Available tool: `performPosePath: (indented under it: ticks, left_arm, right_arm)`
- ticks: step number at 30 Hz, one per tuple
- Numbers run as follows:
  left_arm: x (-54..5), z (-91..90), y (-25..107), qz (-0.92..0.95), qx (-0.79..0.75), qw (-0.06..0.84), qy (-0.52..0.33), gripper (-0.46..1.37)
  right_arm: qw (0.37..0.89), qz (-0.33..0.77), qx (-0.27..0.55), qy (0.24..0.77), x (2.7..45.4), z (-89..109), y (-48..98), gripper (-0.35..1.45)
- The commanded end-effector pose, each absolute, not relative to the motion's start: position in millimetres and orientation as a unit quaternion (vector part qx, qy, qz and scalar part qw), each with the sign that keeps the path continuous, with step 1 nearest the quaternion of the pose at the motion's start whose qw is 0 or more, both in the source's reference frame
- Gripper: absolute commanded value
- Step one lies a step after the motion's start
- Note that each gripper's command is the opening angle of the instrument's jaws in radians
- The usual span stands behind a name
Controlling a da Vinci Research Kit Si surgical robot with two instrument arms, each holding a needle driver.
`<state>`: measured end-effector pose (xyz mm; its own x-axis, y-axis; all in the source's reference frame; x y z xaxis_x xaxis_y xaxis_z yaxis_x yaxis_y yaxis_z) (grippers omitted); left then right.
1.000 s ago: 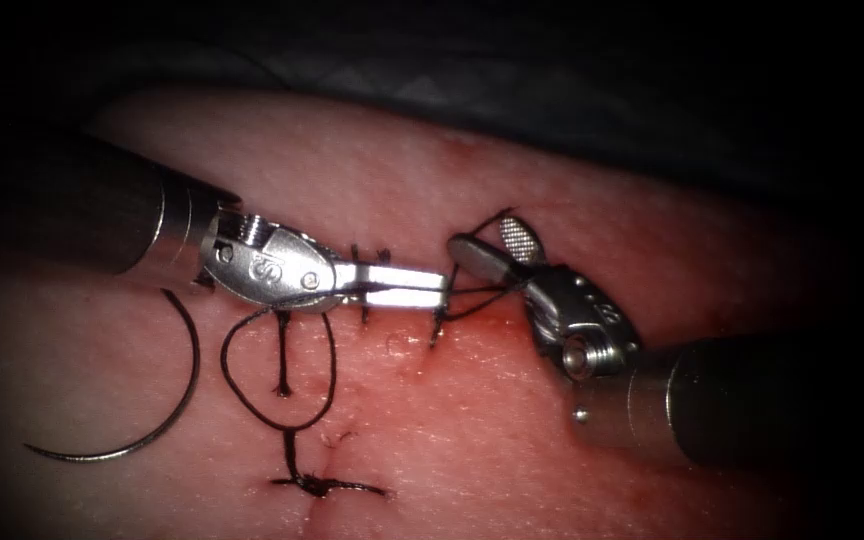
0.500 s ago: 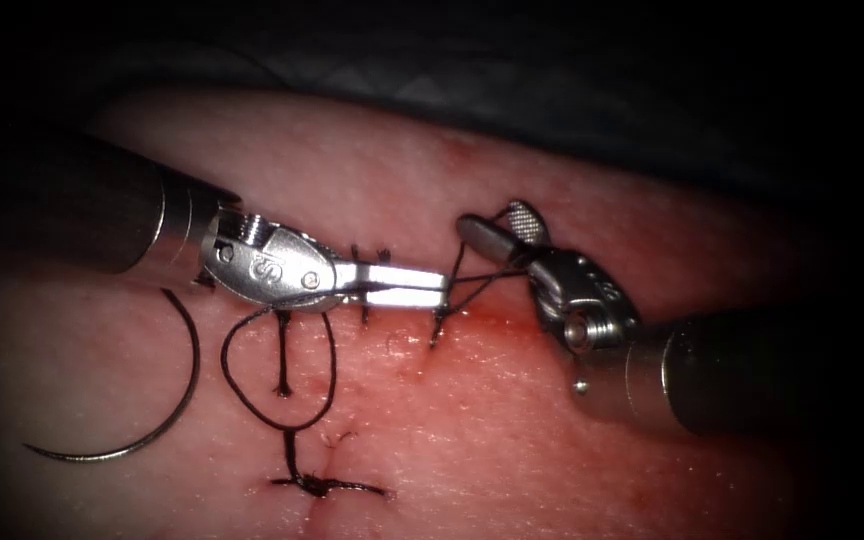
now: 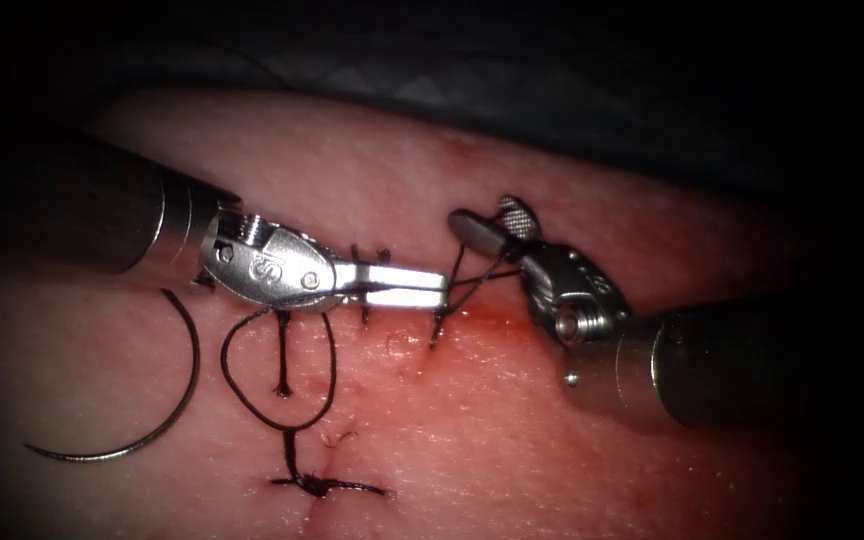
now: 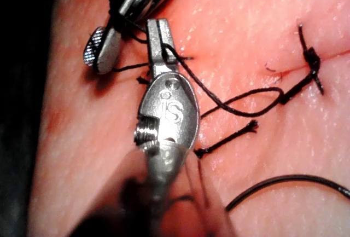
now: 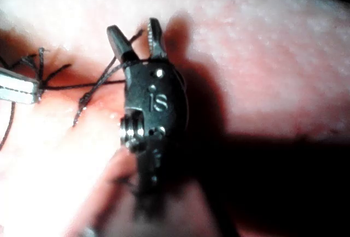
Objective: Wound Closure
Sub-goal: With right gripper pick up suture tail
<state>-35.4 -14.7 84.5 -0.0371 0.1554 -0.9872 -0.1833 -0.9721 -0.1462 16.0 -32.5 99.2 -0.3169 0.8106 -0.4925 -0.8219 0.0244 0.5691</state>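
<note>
Steel needle (image 3: 142, 400) free on tissue (image 3: 512, 440), left of cut — left tool (image 3: 432, 288) jaws clamp thread (image 3: 282, 390) — right tool (image 3: 487, 222) jaws apart

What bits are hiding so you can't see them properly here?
- Endoscope view: the left tool covers part of the cut's stitches.
- Endoscope view: whether thread is between the right tool's open jaws or just draped.
- Left wrist view: the needle, lying loose on the tissue, is cut off by the edge.
</note>
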Motion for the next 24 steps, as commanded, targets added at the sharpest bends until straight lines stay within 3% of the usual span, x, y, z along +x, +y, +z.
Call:
performPosePath:
  ticks: [1, 24]
  left_arm:
    - [-35.4, 84.5, -14.7, 0.720, -0.684, 0.117, 0.010, -0.35]
    - [-36.3, 84.2, -14.6, 0.717, -0.690, 0.096, 0.025, -0.35]
  right_arm:
    - [0.584, 0.699, -0.008, 0.412, 16.1, 99.0, -32.4, -0.35]
    - [0.619, 0.661, -0.017, 0.424, 16.6, 96.3, -33.4, -0.35]
